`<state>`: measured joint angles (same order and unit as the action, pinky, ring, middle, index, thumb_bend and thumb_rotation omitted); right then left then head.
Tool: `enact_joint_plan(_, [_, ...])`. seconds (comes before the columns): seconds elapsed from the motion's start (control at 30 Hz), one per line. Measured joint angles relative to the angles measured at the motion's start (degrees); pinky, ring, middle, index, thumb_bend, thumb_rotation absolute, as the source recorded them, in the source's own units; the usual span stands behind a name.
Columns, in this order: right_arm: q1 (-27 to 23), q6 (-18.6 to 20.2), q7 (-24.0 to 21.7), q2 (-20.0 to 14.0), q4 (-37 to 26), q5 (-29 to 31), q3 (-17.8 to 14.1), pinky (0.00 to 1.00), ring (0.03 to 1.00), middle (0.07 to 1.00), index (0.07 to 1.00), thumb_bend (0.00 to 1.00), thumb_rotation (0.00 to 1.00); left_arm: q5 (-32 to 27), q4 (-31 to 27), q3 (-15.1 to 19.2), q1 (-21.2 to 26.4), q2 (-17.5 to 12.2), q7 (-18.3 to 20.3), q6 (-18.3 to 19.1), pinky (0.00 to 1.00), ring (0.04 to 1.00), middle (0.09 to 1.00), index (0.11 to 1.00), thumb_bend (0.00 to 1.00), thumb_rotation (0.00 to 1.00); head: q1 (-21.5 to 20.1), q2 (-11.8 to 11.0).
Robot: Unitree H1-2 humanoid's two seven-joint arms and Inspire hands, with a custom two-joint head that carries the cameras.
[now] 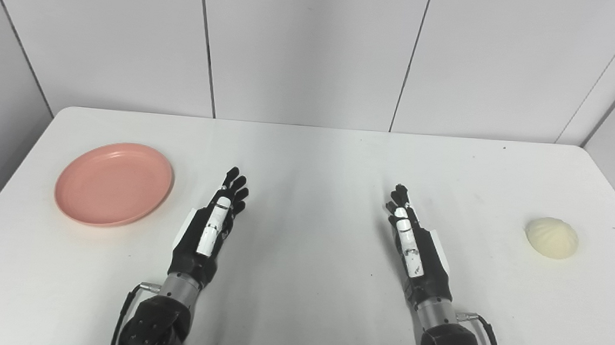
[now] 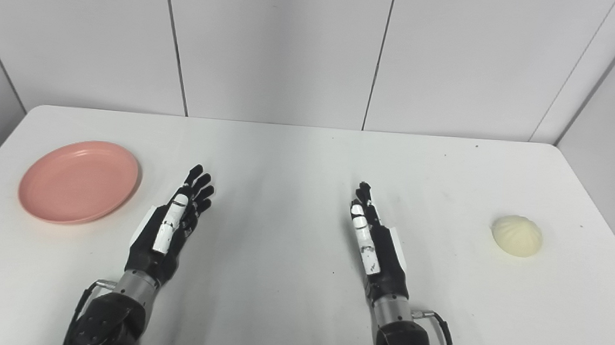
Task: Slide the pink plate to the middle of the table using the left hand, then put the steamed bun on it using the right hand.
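Hands first: we see the left hand point(image 1: 212, 225) at lower center-left of the frame, fingers extended and apart, grasping nothing, resting low over the white table point(image 1: 314, 157). We find the pink plate point(image 1: 114, 183) at the frame's left, beside that hand and slightly above it, not touching. We see the right hand point(image 1: 414, 239) mirrored at lower center-right, likewise released and empty. We spot the steamed bun point(image 1: 552, 238) near the right edge of the frame, well apart from the right hand, level with it.
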<state>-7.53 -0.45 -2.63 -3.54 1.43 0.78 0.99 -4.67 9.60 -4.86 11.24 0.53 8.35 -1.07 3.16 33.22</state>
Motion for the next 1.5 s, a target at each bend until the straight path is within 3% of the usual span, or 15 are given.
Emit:
enact_joint_plan(0.9, [0.00, 0.00, 0.02, -0.06, 0.02, -0.03, 0.00, 1.00, 0.968, 0.988, 0.995, 0.25, 1.00, 0.02, 0.03, -0.14, 0.00, -0.01, 0.01, -0.01, 0.99, 0.975, 0.988, 0.998, 0.40, 1.00, 0.79, -0.26])
enact_joint_plan(1.27, [-0.29, -0.25, -2.38, -1.97, 1.01, 3.21, -0.95, 1.00, 0.994, 1.000, 1.000, 0.19, 1.00, 2.26, 4.30, -0.59, 2.61, 1.36, -1.33, -1.74, 0.98, 0.972, 0.983, 0.993, 0.39, 1.00, 13.43, -4.12])
enact_joint_plan(1.5, [-1.13, -0.54, -4.01, -2.71, 2.26, 5.16, -2.04, 1.00, 1.000, 1.000, 1.000, 0.17, 1.00, 3.89, 8.41, -0.67, 5.42, 2.63, -2.83, -4.07, 0.98, 0.975, 0.985, 0.997, 0.38, 1.00, 15.56, -5.10])
